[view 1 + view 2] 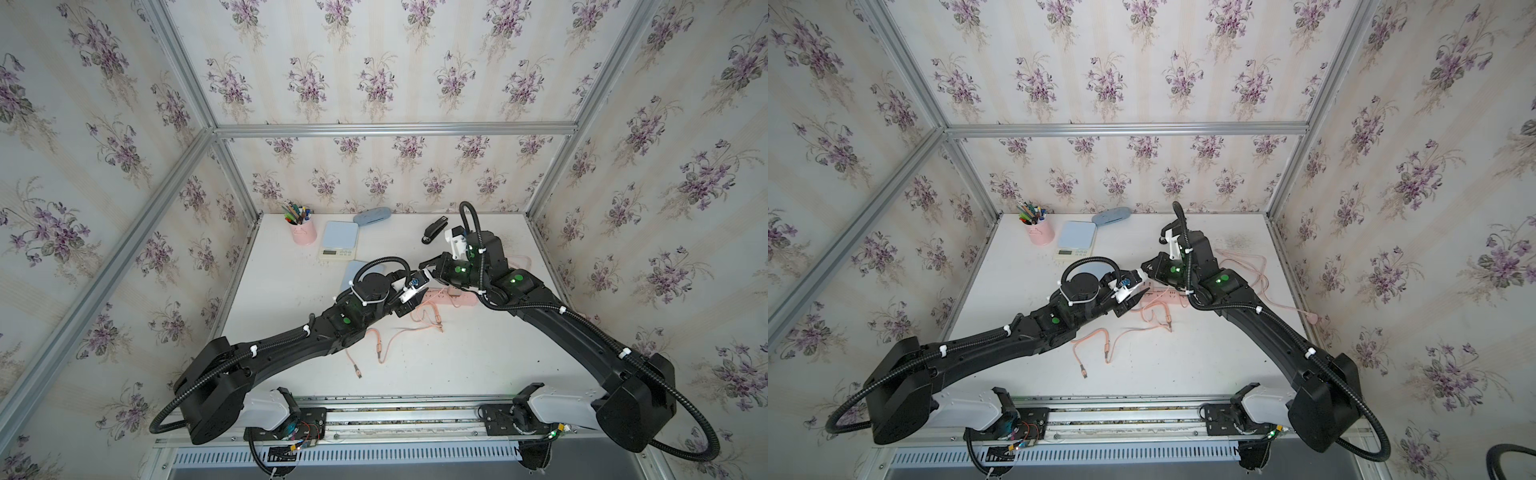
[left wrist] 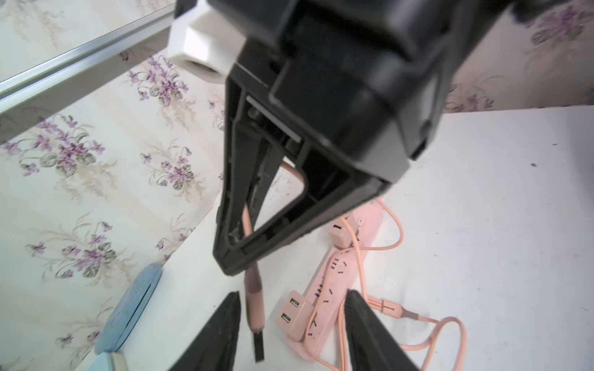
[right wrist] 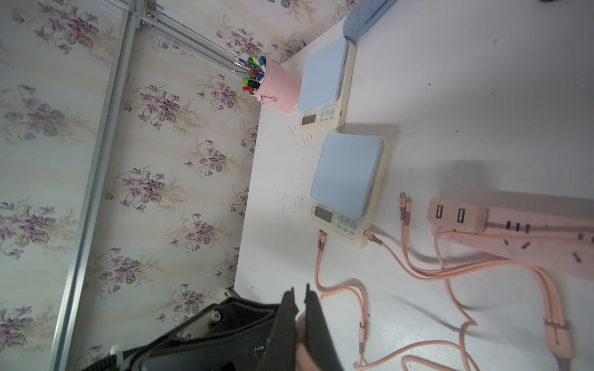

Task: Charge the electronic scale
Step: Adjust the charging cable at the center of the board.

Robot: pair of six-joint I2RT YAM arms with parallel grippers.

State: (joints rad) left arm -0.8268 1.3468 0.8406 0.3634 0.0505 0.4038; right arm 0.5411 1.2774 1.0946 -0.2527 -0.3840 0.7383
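The right gripper (image 2: 229,266) was clamped on a salmon-pink braided charging cable (image 2: 254,305) just above its plug, whose dark tip hung free over the white tabletop (image 1: 478,357). The left gripper (image 2: 292,295) stood with its jaws apart on either side of that plug, holding nothing. The nearer blue-topped cream electronic scale (image 3: 347,173) lay at about 10 o'clock, largely hidden under the left arm in both top views, with a pink connector at its front corner. A second matching scale (image 1: 340,235) sat at 11 o'clock beside a pink pen cup (image 1: 303,235) near the back edge. A pink power strip (image 3: 546,247) lay at 3 o'clock, just right of centre. Only cable loops lay at 6 o'clock, with bare table between them and the front edge.
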